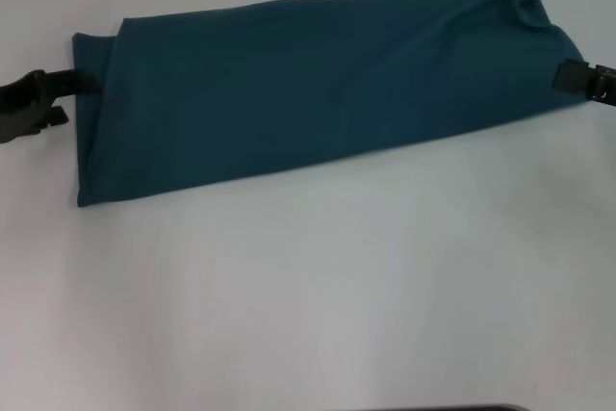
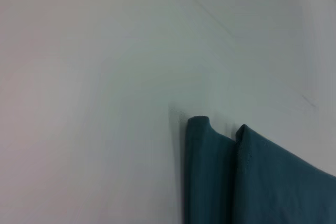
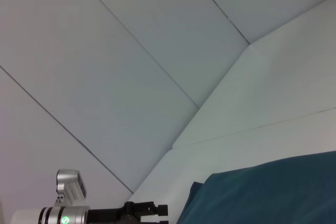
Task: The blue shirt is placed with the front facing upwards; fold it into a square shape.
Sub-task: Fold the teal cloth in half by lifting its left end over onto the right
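On the white table [image 1: 308, 315], blue shirt [image 1: 308, 84] folded long; both grippers' jaws at its ends, left grip seemingly unclear

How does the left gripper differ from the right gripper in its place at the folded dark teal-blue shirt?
The left gripper is at the shirt's left end, beside a straight folded edge; the right gripper is at the right end, where the cloth bunches. The left shows more of its black body. The right hovers above the dark teal-blue shirt on the white table.

blue shirt [image 1: 318, 84]: plain dark teal | table [image 1: 308, 286]: white
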You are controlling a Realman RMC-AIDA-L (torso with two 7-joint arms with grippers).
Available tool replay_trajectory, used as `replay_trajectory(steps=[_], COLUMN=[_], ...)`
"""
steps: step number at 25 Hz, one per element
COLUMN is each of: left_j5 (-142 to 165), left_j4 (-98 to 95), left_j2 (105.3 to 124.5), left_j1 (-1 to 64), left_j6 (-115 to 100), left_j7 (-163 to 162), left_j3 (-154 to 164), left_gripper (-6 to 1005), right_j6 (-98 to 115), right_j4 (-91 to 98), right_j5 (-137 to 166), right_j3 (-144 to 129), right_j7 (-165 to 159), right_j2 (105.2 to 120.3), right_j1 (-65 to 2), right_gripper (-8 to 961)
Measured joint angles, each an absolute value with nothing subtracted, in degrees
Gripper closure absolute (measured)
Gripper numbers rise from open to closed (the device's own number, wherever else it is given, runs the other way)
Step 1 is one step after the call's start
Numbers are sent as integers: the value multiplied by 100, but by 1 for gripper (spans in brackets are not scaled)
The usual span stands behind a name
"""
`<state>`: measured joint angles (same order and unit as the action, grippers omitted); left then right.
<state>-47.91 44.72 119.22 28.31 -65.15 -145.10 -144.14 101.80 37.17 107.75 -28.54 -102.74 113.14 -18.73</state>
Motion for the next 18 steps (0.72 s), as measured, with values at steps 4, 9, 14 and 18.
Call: replay_trajectory(steps=[4, 9, 14, 18], left_j5=[-4642, -4628, -4620, -4611], left_j4=[4472, 4445, 4414, 4346], left_j2=[11944, 11944, 11948, 11957], left_j1=[2849, 2850, 2869, 2931], left_j6=[-6451, -6432, -6438, -6484], left_j7=[-14602, -14667, -14680, -14683], left_j3=[-14413, -14409, -14378, -14368], left_gripper=[238, 238, 239, 241], right_j6=[10180, 10192, 10203, 10209], right_j4=[3717, 3718, 3717, 3718], right_j5=[10774, 10774, 10775, 10775], right_j3=[-2851, -2845, -2840, -2839], right_j7=[-10274, -10262, -10247, -10256], right_j2=[11318, 11320, 11330, 11326], right_j1=[-1858, -1853, -1856, -1863], right_gripper=[34, 34, 35, 35])
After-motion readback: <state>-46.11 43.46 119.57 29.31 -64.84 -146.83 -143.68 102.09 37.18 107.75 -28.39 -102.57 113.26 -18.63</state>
